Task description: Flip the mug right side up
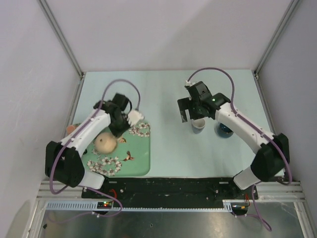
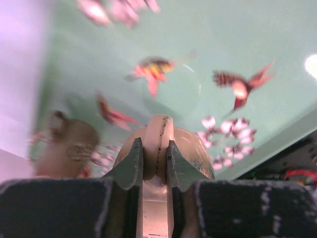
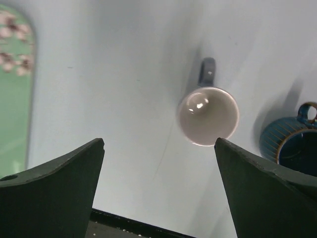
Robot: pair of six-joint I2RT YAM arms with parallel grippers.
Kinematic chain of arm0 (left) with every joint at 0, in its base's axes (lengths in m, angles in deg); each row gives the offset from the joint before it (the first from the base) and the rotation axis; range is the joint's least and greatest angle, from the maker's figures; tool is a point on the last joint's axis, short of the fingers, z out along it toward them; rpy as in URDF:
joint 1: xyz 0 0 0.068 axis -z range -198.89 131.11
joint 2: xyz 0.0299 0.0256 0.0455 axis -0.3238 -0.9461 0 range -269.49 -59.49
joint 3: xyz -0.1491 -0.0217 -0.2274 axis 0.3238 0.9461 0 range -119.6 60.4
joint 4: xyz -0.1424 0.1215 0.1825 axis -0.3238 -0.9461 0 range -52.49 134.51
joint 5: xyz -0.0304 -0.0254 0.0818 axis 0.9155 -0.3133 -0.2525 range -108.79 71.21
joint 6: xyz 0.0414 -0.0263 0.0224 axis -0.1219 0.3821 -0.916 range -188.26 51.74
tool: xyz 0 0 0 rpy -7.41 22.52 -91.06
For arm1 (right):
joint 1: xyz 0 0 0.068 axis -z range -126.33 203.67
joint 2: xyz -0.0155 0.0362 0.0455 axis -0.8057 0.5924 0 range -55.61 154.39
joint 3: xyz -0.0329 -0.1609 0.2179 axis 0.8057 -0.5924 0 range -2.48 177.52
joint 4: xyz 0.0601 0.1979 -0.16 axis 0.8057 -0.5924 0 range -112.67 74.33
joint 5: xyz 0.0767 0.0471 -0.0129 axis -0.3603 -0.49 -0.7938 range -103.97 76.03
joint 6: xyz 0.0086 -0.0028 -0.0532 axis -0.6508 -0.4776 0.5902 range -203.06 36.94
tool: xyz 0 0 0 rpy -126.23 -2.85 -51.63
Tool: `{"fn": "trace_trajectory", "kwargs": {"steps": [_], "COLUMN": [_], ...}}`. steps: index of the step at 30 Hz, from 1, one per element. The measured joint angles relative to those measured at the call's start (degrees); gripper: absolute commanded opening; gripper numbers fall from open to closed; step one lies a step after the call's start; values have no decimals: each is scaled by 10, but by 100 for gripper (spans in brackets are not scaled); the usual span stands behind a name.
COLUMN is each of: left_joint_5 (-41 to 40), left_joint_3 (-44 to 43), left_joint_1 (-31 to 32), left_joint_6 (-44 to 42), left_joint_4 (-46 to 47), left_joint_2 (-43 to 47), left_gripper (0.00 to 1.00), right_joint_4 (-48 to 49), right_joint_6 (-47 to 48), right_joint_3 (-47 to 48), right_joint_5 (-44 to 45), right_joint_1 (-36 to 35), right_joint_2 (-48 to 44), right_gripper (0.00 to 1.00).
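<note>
Top external: I see the mug (image 1: 198,124) standing on the pale table (image 1: 163,89), mouth up, right of centre, directly below the right gripper (image 1: 194,117). A blue mug (image 1: 224,130) stands just beside it, to its right. The left gripper (image 1: 115,133) is down over the green floral tray (image 1: 141,156), at a beige rounded object (image 1: 105,143).

Left wrist: blurred. The jaws are closed on a pale ridge of the beige rounded object (image 2: 190,144); I cannot tell what that ridge is. The tray's bird-and-blossom pattern lies behind.

Right wrist: jaws wide apart and holding nothing. The mug (image 3: 208,116) sits below them, upright, pale interior visible, grey handle pointing away from the camera. The blue mug sits at the right edge, the tray at the left edge.
</note>
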Motion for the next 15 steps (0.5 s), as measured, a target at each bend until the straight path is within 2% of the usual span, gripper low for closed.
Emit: {"fn": "trace_trajectory", "kwargs": {"steps": [3, 7, 11, 15], "left_joint_5": [48, 125, 222, 318], "left_joint_3": [-127, -282, -420, -542], "left_joint_1": [0, -1, -6, -9], "left_joint_6": [34, 89, 172, 245], "left_joint_4": [-10, -10, -30, -33], "left_joint_2": [0, 0, -8, -24], "left_gripper": [0, 0, 0, 0], "right_joint_4": [11, 69, 198, 350], "right_joint_6": [3, -4, -52, -128], "right_joint_3": [7, 7, -16, -36], "right_joint_5": [-10, -83, -196, -304], "right_joint_1": [-26, -53, -70, -78], "right_joint_2": [-40, -99, -145, -146], "right_gripper": [99, 100, 100, 100]}}
